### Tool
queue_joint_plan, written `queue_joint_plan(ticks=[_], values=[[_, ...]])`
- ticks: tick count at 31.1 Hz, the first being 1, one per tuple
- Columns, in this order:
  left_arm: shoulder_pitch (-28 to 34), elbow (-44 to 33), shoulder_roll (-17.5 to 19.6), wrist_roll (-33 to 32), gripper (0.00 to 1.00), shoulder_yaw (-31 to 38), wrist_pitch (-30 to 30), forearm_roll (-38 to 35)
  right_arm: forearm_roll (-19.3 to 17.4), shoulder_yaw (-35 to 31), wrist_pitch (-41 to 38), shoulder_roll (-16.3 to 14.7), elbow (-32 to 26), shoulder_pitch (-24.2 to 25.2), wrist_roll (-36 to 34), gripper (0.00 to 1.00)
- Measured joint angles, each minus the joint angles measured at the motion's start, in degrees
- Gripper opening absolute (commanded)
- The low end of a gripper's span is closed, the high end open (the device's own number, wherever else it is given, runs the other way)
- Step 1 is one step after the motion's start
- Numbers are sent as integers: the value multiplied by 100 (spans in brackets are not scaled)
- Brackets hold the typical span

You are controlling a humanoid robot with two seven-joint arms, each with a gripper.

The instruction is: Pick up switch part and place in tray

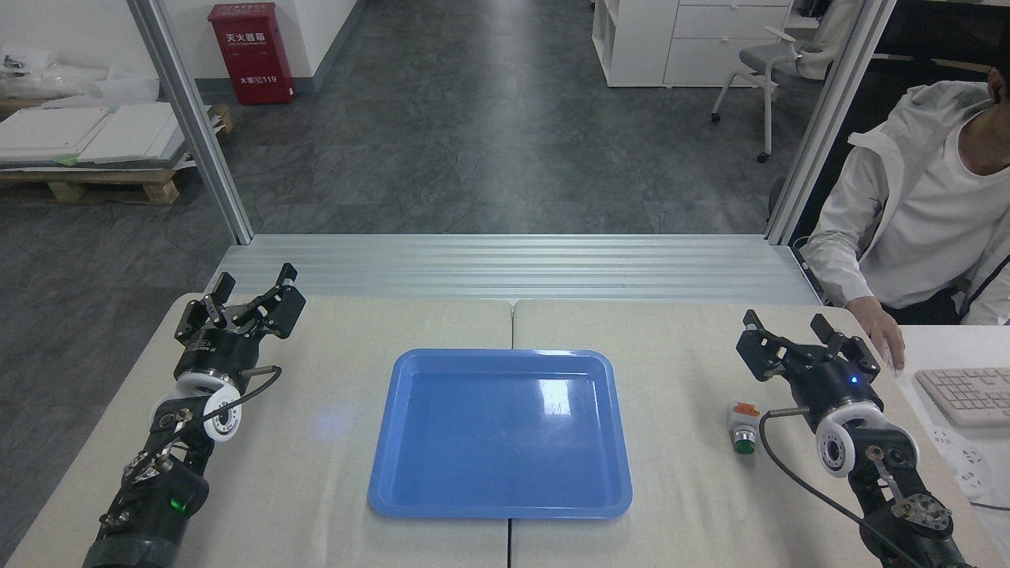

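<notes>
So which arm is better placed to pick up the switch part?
The right. The switch part lies just beside the open right claw; the left claw is to the left of the tray.

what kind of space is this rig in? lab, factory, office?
Most likely an office-style lab. A person sits at a keyboard beside the table, white drawers and an office chair stand behind, and a pallet holds white boards.

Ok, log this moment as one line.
stage: pre-grasp | switch part: on table, right of tray | tray: empty | right gripper: open, empty | left gripper: open, idle
</notes>
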Motion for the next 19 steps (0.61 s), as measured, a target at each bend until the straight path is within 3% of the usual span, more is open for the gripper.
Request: queue_joint_plan(ticks=[19], values=[[0,0,0,-2,100,0,0,0,19,12,26,38,-18,-4,-10,99]])
